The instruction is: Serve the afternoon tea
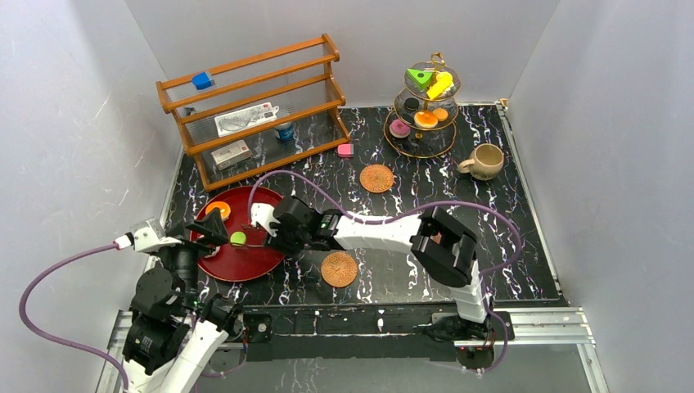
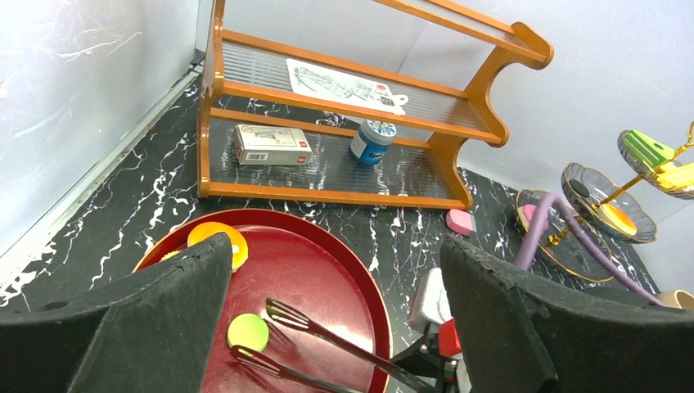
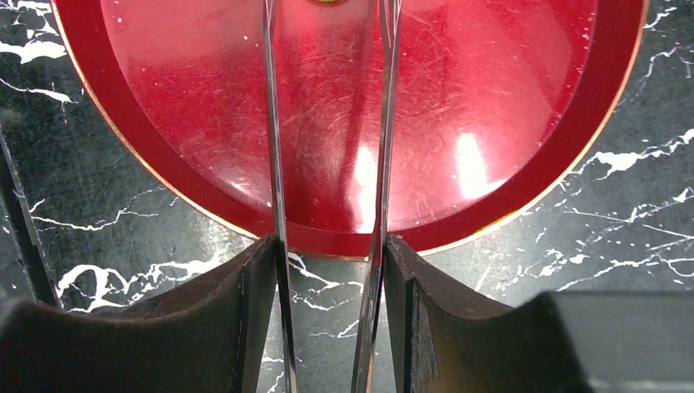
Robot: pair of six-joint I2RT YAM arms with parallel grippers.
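Observation:
My right gripper (image 1: 274, 237) is shut on a pair of metal tongs (image 2: 327, 336). In the right wrist view each finger presses on the outside of a tong arm (image 3: 274, 164), and the gripper (image 3: 330, 278) sits over the tray's near rim. The tong tips stand apart over the red tray (image 1: 245, 274), next to a green disc (image 2: 247, 332) and not gripping it. An orange cookie (image 1: 218, 210) lies at the tray's far left. My left gripper (image 2: 335, 303) hangs open over the tray's left side, holding nothing. More pastries sit on the tiered stand (image 1: 425, 106).
A beige mug (image 1: 484, 161) stands right of the stand. Two woven coasters (image 1: 376, 178) (image 1: 339, 268) lie on the black marble table. A wooden shelf rack (image 1: 254, 106) at the back left holds boxes, a can and a blue cube (image 1: 202, 80). A pink block (image 1: 345, 150) lies beside it.

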